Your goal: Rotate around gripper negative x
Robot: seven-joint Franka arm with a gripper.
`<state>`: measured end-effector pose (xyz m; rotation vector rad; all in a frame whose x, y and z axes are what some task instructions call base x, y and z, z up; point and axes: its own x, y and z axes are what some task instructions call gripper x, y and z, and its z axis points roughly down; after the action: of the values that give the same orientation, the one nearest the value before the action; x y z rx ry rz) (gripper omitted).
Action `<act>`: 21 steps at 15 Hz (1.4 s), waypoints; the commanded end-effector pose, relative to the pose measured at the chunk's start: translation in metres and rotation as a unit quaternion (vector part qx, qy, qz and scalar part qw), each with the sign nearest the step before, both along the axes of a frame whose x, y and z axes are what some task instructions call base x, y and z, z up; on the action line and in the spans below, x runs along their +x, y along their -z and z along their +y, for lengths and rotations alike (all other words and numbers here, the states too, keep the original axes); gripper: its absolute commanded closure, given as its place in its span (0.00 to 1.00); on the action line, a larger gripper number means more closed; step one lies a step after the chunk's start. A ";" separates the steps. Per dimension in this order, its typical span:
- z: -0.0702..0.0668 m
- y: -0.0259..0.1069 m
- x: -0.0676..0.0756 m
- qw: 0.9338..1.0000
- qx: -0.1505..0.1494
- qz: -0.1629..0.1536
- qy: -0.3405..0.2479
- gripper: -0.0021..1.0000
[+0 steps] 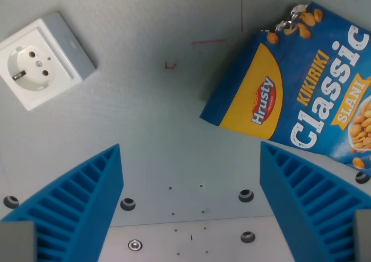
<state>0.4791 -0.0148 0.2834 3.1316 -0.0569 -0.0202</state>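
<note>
Above a grey table (156,128), the gripper (191,207) hangs with jaws spread wide, holding and touching nothing. No object belongs to this task; it is a pure wrist tilt about the gripper's own x axis, seemingly underway or about to begin. A snack bag (301,82) lies far right, a wall socket (43,59) far left, both well clear of the turn.

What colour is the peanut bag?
The bag is mainly blue with a yellow panel and white lettering, seen in the wrist view.
</note>
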 end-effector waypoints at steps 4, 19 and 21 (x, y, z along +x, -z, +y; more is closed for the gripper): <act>0.000 -0.001 0.000 1.000 -0.027 -0.001 0.000 0.00; 0.000 -0.001 0.000 0.992 -0.126 0.003 -0.001 0.00; 0.000 -0.001 0.000 0.990 -0.139 0.004 -0.001 0.00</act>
<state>0.4793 -0.0183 0.2837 3.0387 -0.0275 -0.0170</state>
